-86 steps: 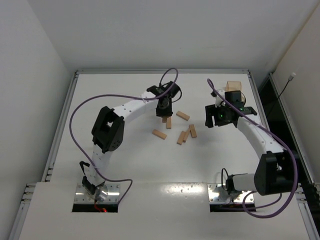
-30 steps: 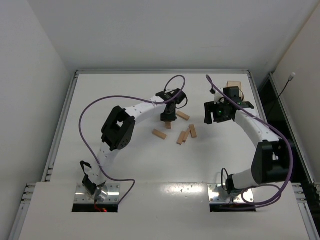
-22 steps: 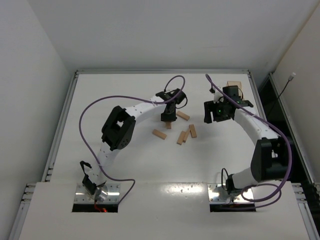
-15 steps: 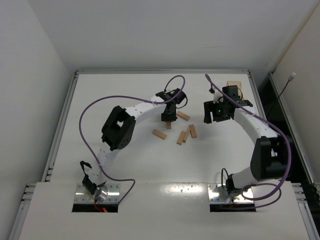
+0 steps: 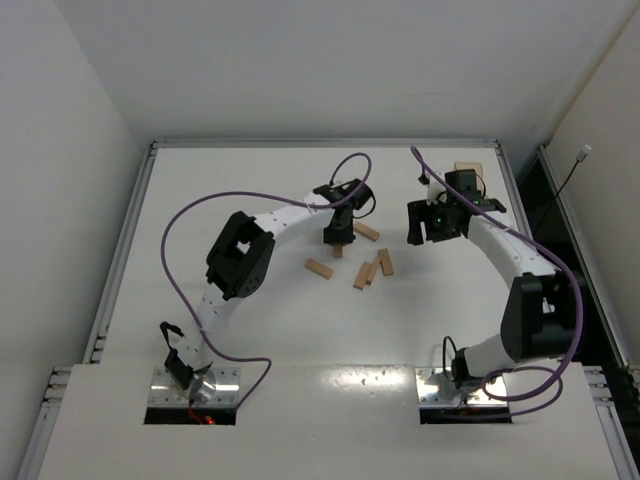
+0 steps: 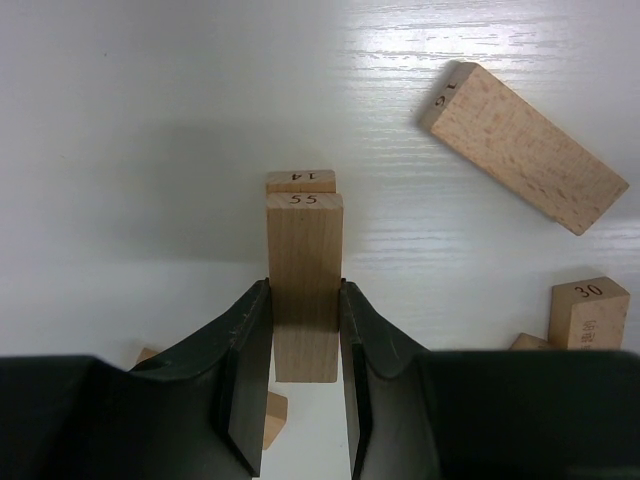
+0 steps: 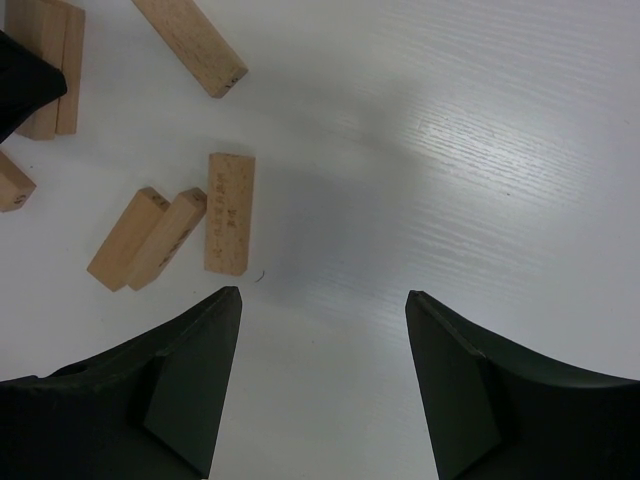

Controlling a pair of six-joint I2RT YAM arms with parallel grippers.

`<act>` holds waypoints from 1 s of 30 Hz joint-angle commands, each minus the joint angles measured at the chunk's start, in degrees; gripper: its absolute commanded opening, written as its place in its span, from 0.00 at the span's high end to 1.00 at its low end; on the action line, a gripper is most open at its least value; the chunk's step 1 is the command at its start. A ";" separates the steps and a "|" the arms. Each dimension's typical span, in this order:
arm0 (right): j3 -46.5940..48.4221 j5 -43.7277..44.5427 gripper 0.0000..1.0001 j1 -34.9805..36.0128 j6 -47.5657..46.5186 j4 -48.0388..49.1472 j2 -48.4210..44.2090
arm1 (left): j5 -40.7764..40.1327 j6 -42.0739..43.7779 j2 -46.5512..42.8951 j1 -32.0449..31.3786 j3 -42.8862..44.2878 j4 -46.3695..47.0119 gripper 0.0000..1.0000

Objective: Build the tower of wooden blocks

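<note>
A block is sitting between the fingers of the left gripper, lined up over a second block lying on the table. Other blocks are lying nearby, mostly to its right. The right gripper is hanging right of them, and a tray is lying behind it.

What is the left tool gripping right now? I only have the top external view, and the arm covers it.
Observer: The left tool is shut on a block marked 55, held lengthwise between the fingers.
Operator: Is anything right by it?
Observer: A block marked 14 shows just past its far end, lined up with it. I cannot tell whether they touch.
Operator: And the right tool?
Observer: The right tool is open, with only bare table between its fingers.
</note>
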 commanded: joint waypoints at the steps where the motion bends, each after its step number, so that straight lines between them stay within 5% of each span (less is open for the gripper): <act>1: 2.43 -1.32 0.36 -0.28 -0.09 1.08 0.74 | 0.48 -0.19 0.84 0.47 1.75 1.02 1.00; 4: 2.95 -1.32 0.36 -0.28 -0.09 1.08 0.75 | 1.01 0.33 0.84 0.47 1.75 1.02 1.00; 7: 2.96 -1.32 0.36 -0.28 -0.09 0.56 0.75 | 1.01 0.34 0.84 0.47 1.75 1.55 0.87; 15: 2.96 -1.32 0.36 -0.28 -0.09 0.55 1.28 | 1.01 0.34 0.84 0.47 1.23 1.55 0.37; 20: 2.96 -1.32 0.36 -0.28 -0.09 0.55 1.28 | 1.01 0.34 0.84 0.47 1.22 1.55 0.19; 26: 2.96 -1.32 0.36 -0.28 -0.09 0.55 1.28 | 1.01 0.34 0.84 0.47 1.22 2.16 0.24; 30: 2.96 -1.32 0.36 -0.28 -0.09 0.55 0.75 | 1.62 0.95 1.97 0.99 1.22 2.69 0.36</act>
